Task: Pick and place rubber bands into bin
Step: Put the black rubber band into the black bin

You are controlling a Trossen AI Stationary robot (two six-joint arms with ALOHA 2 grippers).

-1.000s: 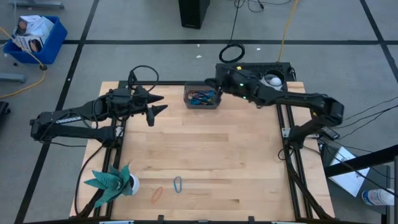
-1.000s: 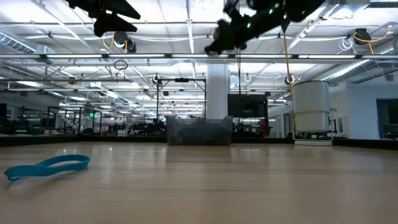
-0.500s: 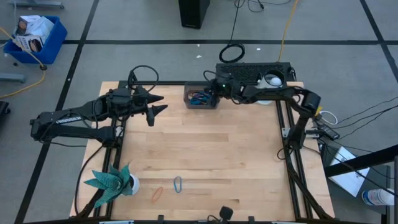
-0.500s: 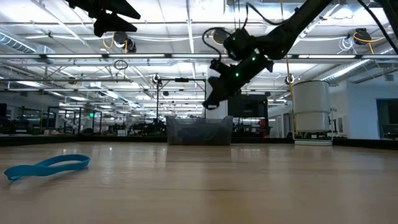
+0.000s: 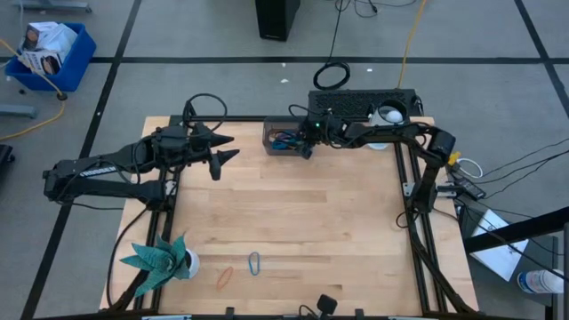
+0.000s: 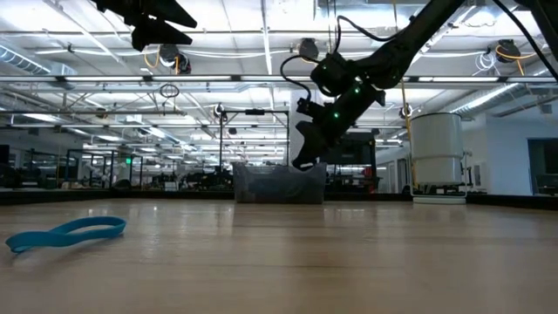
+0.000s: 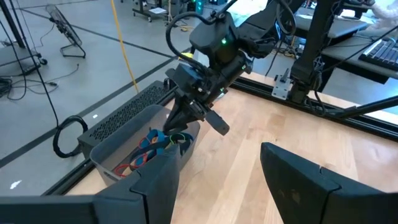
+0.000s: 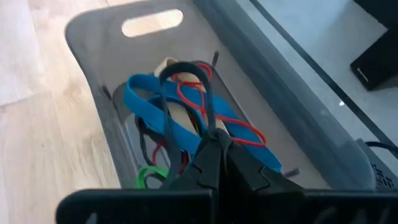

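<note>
Right now the right gripper [image 5: 305, 149] hangs at the near-right rim of the bin [image 5: 272, 133], upper middle of the high view, its fingers pressed together and pinching a black rubber band [image 8: 186, 78] that loops down over the pile inside. That pile holds a broad blue band [image 8: 155, 112], a red one [image 8: 205, 112] and a green one [image 8: 146, 176], among others. To my eye the step in hand is the drop: the fingers should part only while the tip is squarely over the bin's floor, low enough that the floppy loop cannot spring over the low wall, then lift straight up so nothing catches. The left gripper [image 5: 228, 148] waits left of the bin, spread and empty. Two bands are yet to be fetched, a teal band [image 5: 254, 263] and an orange band [image 5: 225, 277], near the bottom edge beside a green paper plant [image 5: 160, 256].
</note>
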